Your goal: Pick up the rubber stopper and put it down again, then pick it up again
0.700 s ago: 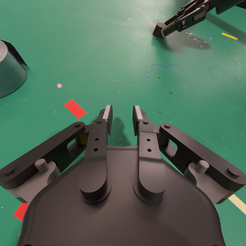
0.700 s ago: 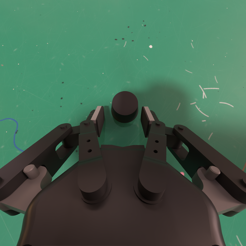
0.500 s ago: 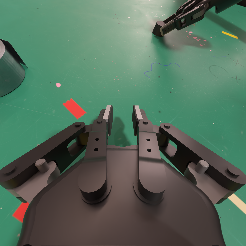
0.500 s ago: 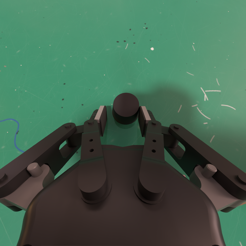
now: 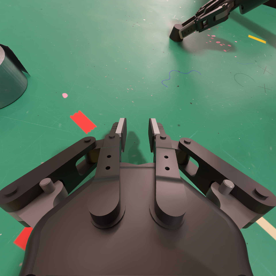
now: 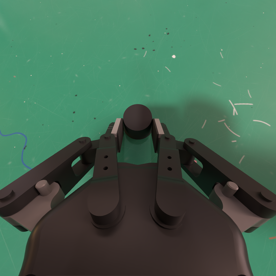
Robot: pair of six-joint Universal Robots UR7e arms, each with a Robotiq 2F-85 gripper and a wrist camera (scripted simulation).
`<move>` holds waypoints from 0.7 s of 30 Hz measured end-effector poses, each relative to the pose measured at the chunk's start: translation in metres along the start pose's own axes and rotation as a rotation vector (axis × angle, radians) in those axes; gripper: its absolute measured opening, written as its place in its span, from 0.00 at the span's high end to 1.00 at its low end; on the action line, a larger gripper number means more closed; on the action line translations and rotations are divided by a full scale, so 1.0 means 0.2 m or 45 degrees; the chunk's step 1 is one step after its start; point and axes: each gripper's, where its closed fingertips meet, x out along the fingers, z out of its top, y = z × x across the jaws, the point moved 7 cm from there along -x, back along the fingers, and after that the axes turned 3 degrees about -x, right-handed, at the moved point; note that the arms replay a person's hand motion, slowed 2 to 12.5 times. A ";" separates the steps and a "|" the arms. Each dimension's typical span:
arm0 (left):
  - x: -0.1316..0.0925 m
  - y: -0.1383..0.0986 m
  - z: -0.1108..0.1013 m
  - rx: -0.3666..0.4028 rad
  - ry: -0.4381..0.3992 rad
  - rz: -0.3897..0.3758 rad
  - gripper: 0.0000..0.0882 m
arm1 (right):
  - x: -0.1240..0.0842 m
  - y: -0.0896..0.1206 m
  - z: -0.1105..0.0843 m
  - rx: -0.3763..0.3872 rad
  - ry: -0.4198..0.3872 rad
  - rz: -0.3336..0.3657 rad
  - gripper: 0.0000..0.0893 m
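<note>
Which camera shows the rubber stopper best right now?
The right wrist view: the rubber stopper sits close and centred, gripped by the right pincer. The left wrist view shows it small and distant, partly hidden by that pincer.

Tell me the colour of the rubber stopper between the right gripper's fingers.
The rubber stopper is plain dark brown-black, with no pattern; the right wrist view shows it best.

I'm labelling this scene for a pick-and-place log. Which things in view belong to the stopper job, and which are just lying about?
Job:
- stopper, on the mat
- right gripper, shut on it

Lying about:
- left gripper, open, holding nothing
- grey tape roll
- red tape strip
- yellow strip
</note>
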 end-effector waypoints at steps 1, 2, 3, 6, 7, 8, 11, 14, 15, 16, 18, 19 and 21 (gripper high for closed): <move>0.00 0.00 0.00 0.002 0.000 0.000 0.70 | 0.00 0.00 0.00 0.001 0.000 0.004 0.62; 0.00 0.00 0.00 0.003 -0.001 0.000 0.70 | 0.00 0.00 0.00 0.002 -0.001 0.008 0.62; 0.00 0.00 0.00 0.005 -0.001 0.001 0.70 | 0.00 0.00 0.00 0.002 -0.002 0.011 0.62; 0.00 0.00 0.00 0.010 -0.002 0.002 0.70 | -0.01 0.00 0.00 0.004 -0.011 0.016 0.62; 0.00 0.00 0.00 0.011 -0.002 0.002 0.70 | -0.01 0.00 0.00 0.005 -0.017 0.019 0.62; 0.00 0.00 0.00 0.012 -0.002 0.002 0.70 | -0.01 0.00 0.00 0.007 -0.025 0.022 0.62; 0.00 0.00 0.00 0.014 -0.002 0.002 0.70 | -0.02 0.00 0.01 0.008 -0.059 0.040 0.62; 0.00 -0.01 0.00 0.015 -0.004 0.001 0.70 | -0.03 0.00 0.02 0.011 -0.093 0.058 0.62; 0.00 -0.01 0.00 0.015 -0.004 0.000 0.70 | -0.04 0.00 0.02 0.012 -0.101 0.066 0.62; 0.00 0.00 0.00 0.015 -0.006 0.000 0.70 | -0.04 0.01 0.02 0.013 -0.106 0.073 0.62; 0.00 0.00 0.00 0.013 -0.008 -0.001 0.71 | -0.04 0.01 0.02 0.013 -0.108 0.086 0.62; 0.00 0.00 0.00 0.013 -0.010 -0.002 0.71 | -0.03 0.01 0.02 0.013 -0.107 0.088 0.62; -0.01 0.00 0.00 0.011 -0.013 -0.003 0.71 | -0.03 0.01 0.02 0.010 -0.102 0.077 0.62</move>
